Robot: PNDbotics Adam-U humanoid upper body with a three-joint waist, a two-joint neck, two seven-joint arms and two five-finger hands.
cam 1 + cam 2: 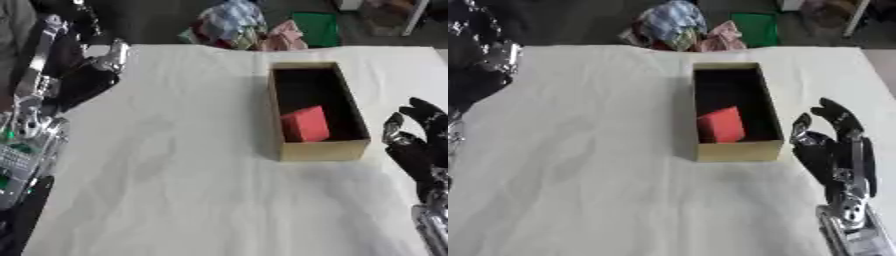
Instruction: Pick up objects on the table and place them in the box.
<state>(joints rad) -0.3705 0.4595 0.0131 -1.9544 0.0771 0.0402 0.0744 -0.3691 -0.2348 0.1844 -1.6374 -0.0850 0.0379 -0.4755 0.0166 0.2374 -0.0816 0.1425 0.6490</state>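
Right hand (837, 150): black, with silver joints, held at the table's right edge just beside the box; fingers are extended and relaxed, and nothing is grasped.

Left hand (83, 80): dark, seen near the far left corner of the table; whether its fingers are spread or curled cannot be told.

Box (350, 107): a rectangular open-topped carton, tan outside and dark inside, set toward the far right part of the table with its long sides running away from the robot. Thin, stiff walls are judged likely.

Red block (305, 123): found inside the box, against its near end, slightly tilted. Flat faces and crisp edges are shown; it is judged light and rigid, not fragile, and best taken across two opposite flat faces.

Table (175, 175): covered by a pale, faintly creased cloth, matte and soft-looking. No other loose object is seen on it.
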